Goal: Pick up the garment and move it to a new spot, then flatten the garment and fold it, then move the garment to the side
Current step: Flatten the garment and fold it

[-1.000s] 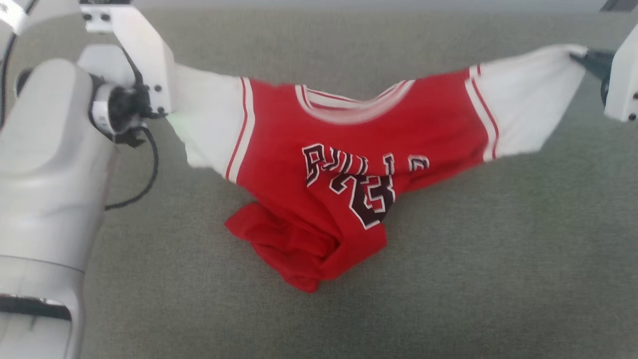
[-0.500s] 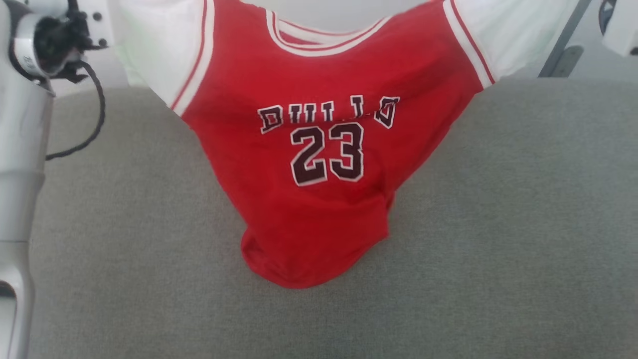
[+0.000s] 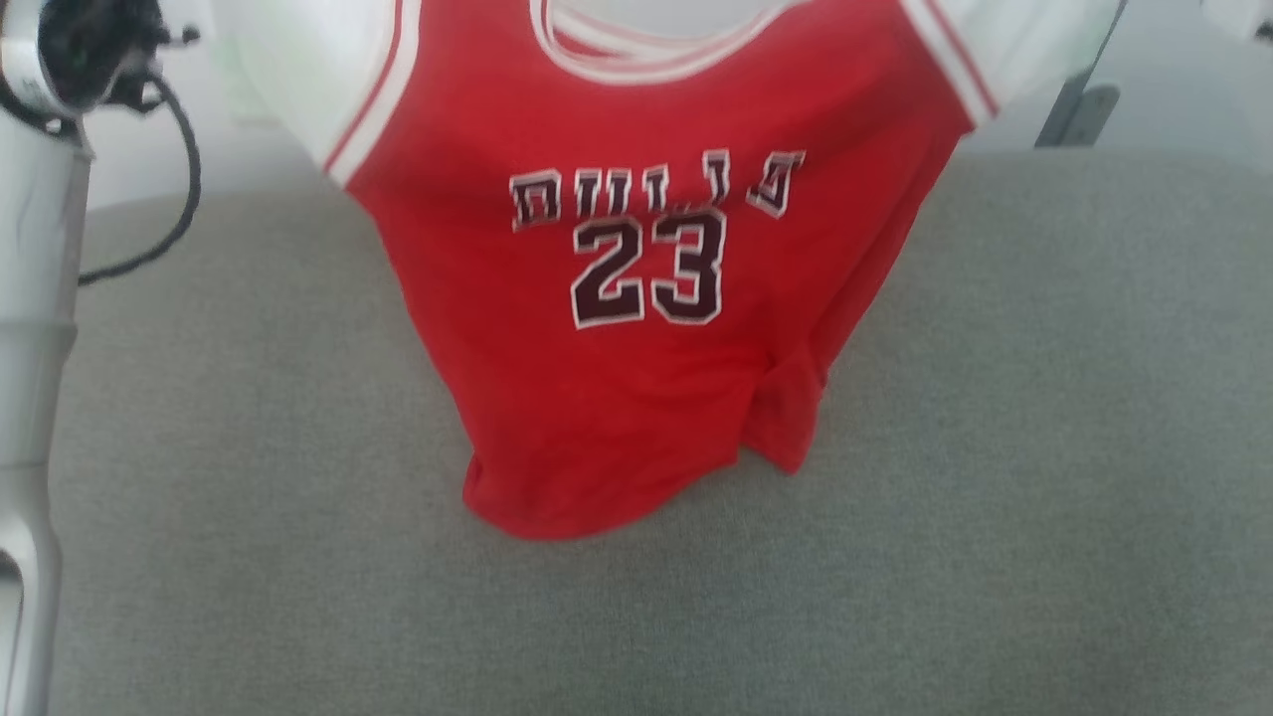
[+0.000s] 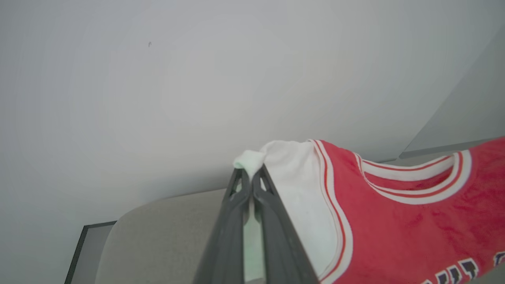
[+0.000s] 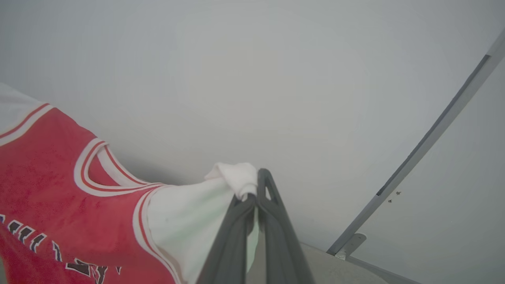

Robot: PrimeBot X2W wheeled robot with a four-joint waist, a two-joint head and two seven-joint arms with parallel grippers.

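The garment [image 3: 636,249] is held up by both white sleeves, with the hem seemingly touching the grey surface [image 3: 995,497]. One sleeve tip is pinched tight in the left fingers [image 4: 230,225], the other in the right fingers [image 5: 232,236]. Soft, light and floppy by the look of it, so it's probably best gripped at sleeve ends or shoulders.

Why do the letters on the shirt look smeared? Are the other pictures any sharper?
Head view: the shirt is soft, likely from motion, with its lettering smeared; the light is flat, with no glare. Left wrist view: the jaws and the pinched sleeve are fairly crisp. Right wrist view: likewise sharp, though the wide lens bows the rail.
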